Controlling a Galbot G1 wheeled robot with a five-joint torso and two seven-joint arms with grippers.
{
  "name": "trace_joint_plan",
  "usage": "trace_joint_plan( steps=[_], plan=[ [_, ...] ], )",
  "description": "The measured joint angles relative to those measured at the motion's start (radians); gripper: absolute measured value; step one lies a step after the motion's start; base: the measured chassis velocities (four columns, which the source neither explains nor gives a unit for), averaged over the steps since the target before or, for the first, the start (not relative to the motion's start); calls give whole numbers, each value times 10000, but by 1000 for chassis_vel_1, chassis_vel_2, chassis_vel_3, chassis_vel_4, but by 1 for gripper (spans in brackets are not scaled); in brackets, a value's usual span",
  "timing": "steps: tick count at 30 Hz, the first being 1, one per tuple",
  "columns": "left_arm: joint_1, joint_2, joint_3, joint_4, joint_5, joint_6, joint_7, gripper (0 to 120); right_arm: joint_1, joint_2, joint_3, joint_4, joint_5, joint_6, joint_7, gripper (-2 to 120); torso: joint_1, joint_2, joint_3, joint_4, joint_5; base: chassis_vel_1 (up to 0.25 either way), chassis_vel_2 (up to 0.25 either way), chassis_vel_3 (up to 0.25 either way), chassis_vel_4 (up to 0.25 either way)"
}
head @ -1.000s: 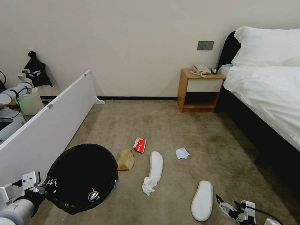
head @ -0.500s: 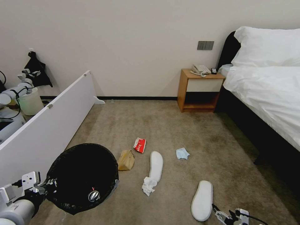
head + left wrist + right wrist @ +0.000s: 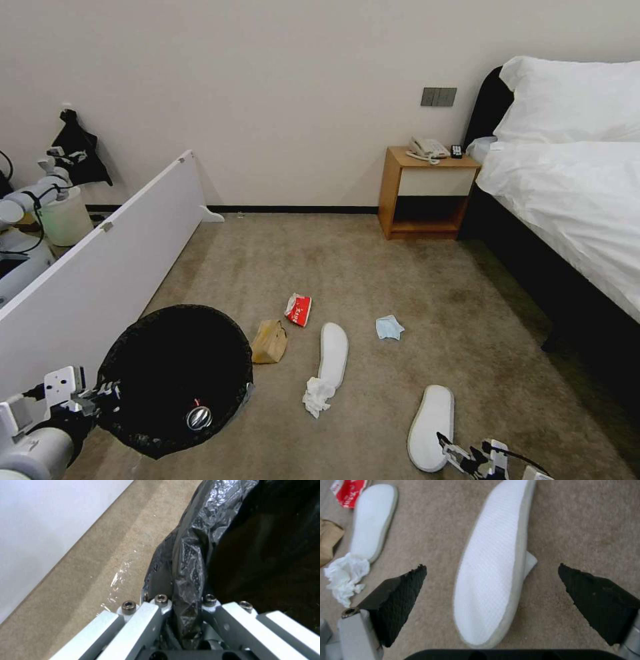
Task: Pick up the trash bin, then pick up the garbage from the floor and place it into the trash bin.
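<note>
Left gripper [image 3: 186, 610] pinches the trash bin [image 3: 175, 377] liner. Right gripper [image 3: 491, 605], spread, straddles slipper [image 3: 493, 577] at 5 o'clock; flat sole may slip.

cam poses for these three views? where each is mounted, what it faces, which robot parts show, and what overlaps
Head: on the robot's head, facing forward and down over carpet toward wall and bed; left gripper on the trash bin, right gripper low by the near slipper.
Left wrist: looks along its fingers, clamped on the bin's bag-covered rim.
Right wrist: looks down at the floor between open black pads straddling the near slipper.
Shared: head and right wrist both show the far slipper, tissue, red packet.
</note>
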Motion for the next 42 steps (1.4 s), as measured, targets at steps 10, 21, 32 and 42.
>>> trace_joint_plan(
  steps=[10,21,32,42],
  plan=[
    [2,-24,11,-39,8,0,-85,3,324,0,-6,-406,143,0,-55,100,0,0,0,0,-1,0,0,0,0],
    [-2,-34,37,-96,17,0,-137,3,630,24,-180,-676,223,-96,-68,100,0,0,0,0,-1,0,0,0,0],
    [-6,-25,33,-136,7,0,-158,3,1007,78,-278,-1113,228,-222,-92,92,0,0,0,0,-1,0,0,0,0],
    [-16,-63,57,-158,-7,0,-167,3,1221,76,-329,-1392,188,-269,-156,45,0,0,0,0,-1,0,0,0,0]
  ],
)
